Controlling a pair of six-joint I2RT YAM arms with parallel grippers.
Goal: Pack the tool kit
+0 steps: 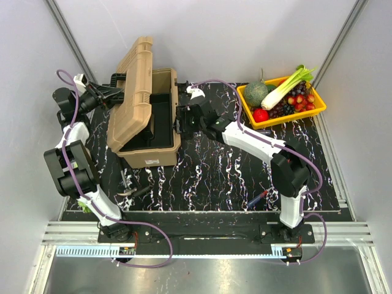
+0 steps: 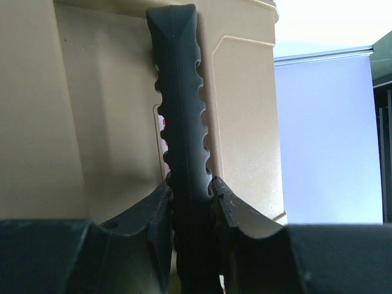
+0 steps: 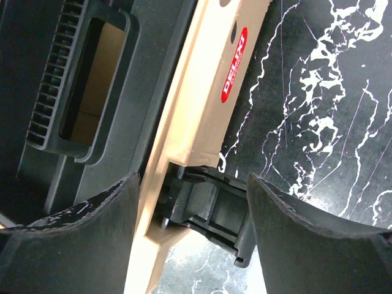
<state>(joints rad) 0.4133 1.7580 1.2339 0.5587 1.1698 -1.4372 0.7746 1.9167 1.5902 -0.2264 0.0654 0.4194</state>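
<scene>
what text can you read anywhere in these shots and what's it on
"DELIXI": white letters on a red oval sticker on the tan toolbox rim, right wrist view. A smaller line under it is too small to read.
Unreadable: a red and white sliver of sticker on the toolbox, mostly hidden behind the black handle, left wrist view.
Top view: no legible text.
</scene>
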